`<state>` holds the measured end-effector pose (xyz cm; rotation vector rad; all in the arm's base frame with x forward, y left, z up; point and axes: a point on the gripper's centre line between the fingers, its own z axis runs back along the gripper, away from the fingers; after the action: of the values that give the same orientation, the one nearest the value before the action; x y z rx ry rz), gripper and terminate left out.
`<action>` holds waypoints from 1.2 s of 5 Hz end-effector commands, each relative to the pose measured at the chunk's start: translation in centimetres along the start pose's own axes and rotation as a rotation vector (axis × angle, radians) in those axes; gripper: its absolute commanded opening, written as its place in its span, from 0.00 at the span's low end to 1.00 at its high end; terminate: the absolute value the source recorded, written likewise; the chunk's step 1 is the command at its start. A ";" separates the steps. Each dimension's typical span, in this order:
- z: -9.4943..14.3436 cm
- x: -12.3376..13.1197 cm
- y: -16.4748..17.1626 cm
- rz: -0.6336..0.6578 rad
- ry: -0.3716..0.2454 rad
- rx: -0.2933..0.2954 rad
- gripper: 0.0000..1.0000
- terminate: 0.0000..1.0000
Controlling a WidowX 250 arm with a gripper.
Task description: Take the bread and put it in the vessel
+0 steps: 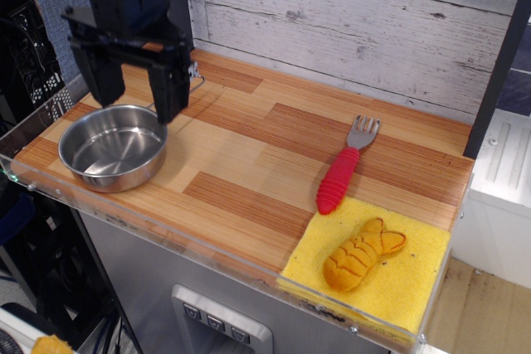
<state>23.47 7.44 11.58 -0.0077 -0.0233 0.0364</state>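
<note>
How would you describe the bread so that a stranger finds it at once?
Look at the wooden counter, at its near right corner, where a flat yellow cloth lies. On that cloth rests the small orange-yellow ridged toy bread. The neighbouring fork with a red handle lies on bare wood.

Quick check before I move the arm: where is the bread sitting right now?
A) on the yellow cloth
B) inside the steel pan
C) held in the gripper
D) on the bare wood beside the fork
A: the bread lies on the yellow cloth at the near right corner, far from the empty vessel and the open gripper.
</note>
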 end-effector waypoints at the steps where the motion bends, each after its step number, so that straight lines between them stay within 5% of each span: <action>1: 1.1 0.2 -4.2 -0.099 -0.042 -0.013 1.00 0.00; 3: -0.7 0.2 -8.6 -0.175 0.004 -0.008 1.00 0.00; 4: -1.8 -0.1 -11.7 -0.227 -0.020 -0.042 1.00 0.00; 5: -1.6 0.1 -14.1 -0.274 -0.115 -0.075 1.00 0.00; 6: -2.3 0.6 -15.3 -0.293 -0.140 -0.060 1.00 0.00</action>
<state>24.65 -7.92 8.41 -0.0545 -0.1364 -0.2565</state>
